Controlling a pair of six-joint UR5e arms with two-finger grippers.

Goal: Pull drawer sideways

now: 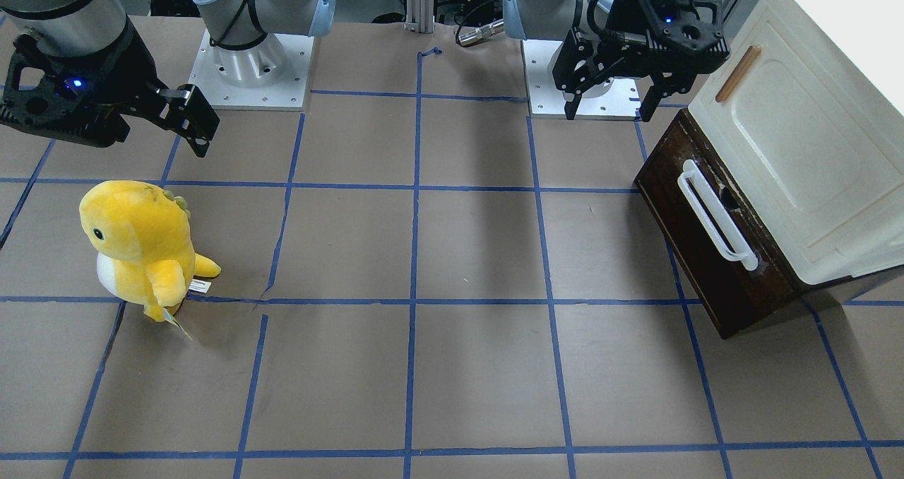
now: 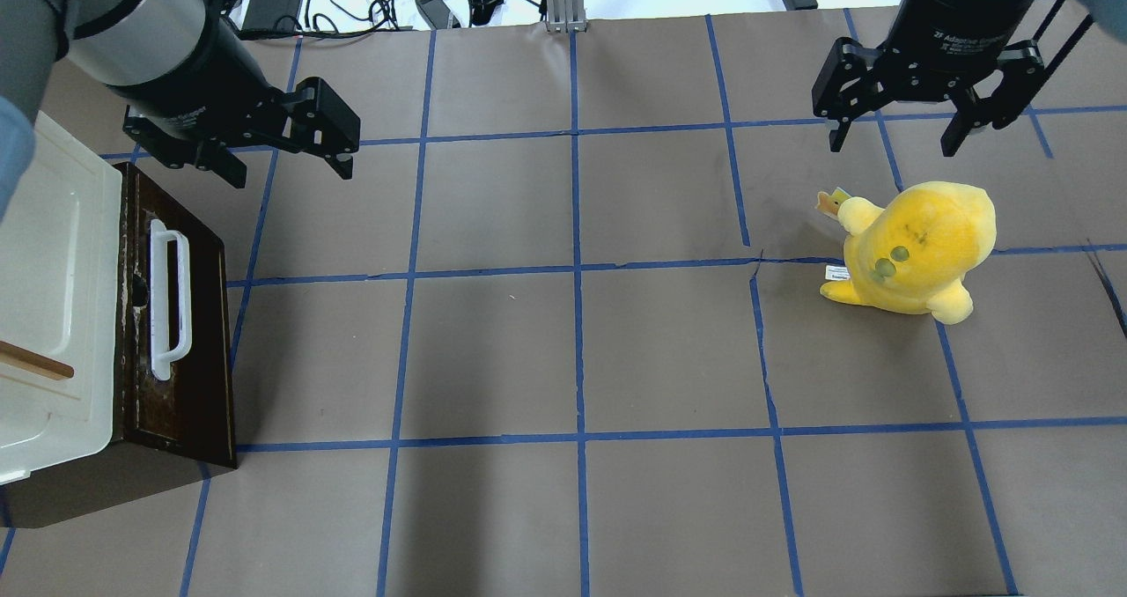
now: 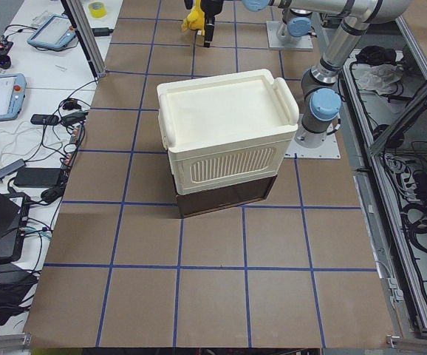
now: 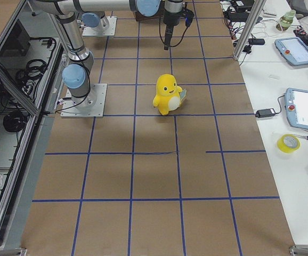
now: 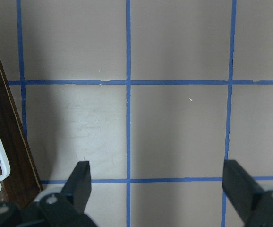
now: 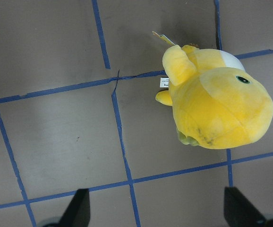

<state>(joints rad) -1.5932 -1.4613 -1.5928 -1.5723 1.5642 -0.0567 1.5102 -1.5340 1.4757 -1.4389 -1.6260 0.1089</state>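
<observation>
The dark brown drawer (image 1: 706, 274) sits under a cream-white cabinet (image 1: 798, 133) at the table's left end, with a white bar handle (image 1: 713, 214) on its front. Its interior does not show. It also shows in the overhead view (image 2: 207, 333) and at the left edge of the left wrist view (image 5: 11, 142). My left gripper (image 2: 286, 167) is open and empty, hovering above the table just beyond the drawer's far corner, apart from the handle (image 2: 167, 302). My right gripper (image 2: 891, 143) is open and empty, far off on the right side.
A yellow plush dinosaur (image 2: 916, 245) stands on the table below my right gripper; it also shows in the right wrist view (image 6: 217, 104). The cabinet door has a slim wooden handle (image 1: 738, 74). Blue tape lines grid the brown table.
</observation>
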